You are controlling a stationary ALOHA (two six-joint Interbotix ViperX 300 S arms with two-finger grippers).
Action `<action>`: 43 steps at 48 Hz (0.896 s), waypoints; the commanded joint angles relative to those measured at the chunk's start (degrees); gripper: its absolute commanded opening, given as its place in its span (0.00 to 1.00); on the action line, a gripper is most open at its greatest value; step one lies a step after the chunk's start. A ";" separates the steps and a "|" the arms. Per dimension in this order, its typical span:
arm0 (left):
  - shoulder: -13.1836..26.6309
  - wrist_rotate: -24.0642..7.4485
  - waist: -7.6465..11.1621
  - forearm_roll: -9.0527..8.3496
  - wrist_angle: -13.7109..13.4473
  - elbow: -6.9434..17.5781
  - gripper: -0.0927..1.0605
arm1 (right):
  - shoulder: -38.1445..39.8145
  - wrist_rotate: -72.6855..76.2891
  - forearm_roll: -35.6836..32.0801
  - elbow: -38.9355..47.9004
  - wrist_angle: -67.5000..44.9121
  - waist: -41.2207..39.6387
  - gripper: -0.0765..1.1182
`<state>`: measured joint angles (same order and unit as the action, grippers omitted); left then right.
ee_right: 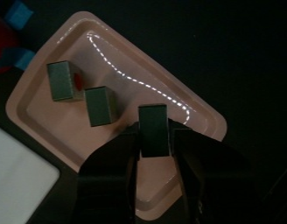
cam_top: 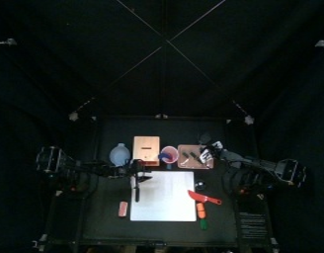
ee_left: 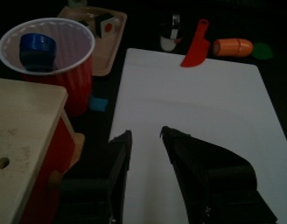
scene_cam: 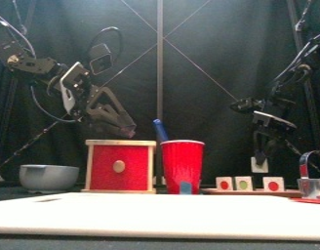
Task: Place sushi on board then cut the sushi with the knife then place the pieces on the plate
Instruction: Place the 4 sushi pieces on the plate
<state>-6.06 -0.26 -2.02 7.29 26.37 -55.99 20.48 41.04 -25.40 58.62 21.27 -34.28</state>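
Nearest, the white board [cam_top: 158, 198] holds no sushi. The red knife [cam_top: 202, 198] lies at its right edge, so cutting looks finished. The left gripper [ee_left: 146, 134] hovers above the board, jaws parted and empty. Farther back, the pink tray [ee_right: 170, 94] carries three sushi pieces [ee_right: 62, 80]. The right gripper [ee_right: 154, 144] clamps another piece [ee_right: 152, 122] over it, though whether that piece touches the tray is hard to tell. Plating is the step in hand. The next move likely calls for lowering the piece, letting go, and lifting straight up without nudging the neighbours.
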 commanded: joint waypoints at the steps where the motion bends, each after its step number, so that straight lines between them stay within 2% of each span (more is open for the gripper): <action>1: -0.26 0.00 -0.18 0.00 0.26 1.05 0.73 | -1.49 -0.18 -0.18 -0.26 -1.76 -0.88 0.57; 16: -0.26 0.09 -0.18 0.00 0.26 1.05 0.73 | -5.27 -0.18 0.18 -0.26 -2.72 -1.23 0.58; 30: -0.26 0.00 -0.18 0.00 0.26 0.88 0.73 | -5.01 -0.09 0.00 -0.62 -1.49 -1.23 0.76; 43: -0.26 0.00 -0.18 0.00 0.35 1.05 0.73 | 3.16 -0.18 -0.44 -4.66 5.98 1.49 0.76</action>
<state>-6.06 -0.18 -2.02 7.29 26.37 -55.99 19.95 40.69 -25.58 56.25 25.75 -34.28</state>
